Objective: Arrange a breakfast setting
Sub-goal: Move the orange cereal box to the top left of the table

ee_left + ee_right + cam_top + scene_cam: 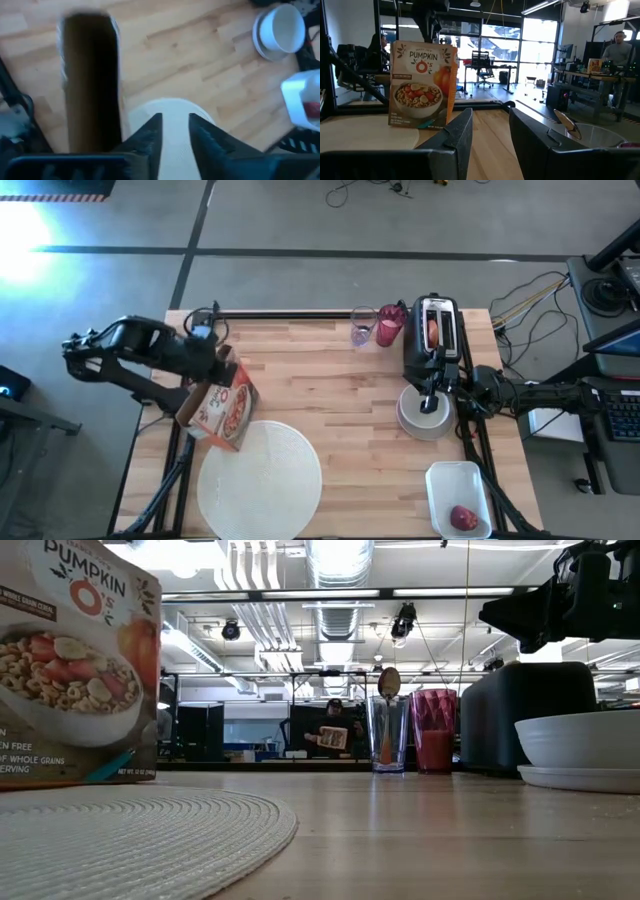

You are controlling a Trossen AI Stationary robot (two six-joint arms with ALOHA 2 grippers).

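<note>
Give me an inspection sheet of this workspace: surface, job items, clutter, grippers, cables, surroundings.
Surface: wooden table, round placemat at front left.
Job's things: bowl on a small plate; pink tumbler and clear glass at the back; apple in a white tray.
Clutter: cereal box, toaster.
Grippers: left gripper open above the box and placemat; right gripper open, at the bowl.
Cables: loose on the floor, right of the table.
Surroundings: people at desks.

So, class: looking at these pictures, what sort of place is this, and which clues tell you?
Probably a robotics lab or open workshop, not a home kitchen. Two robot arms work at a wooden table with loose cables on the floor nearby; behind it are desks, an office chair, monitors and exposed ceiling ducts.
</note>
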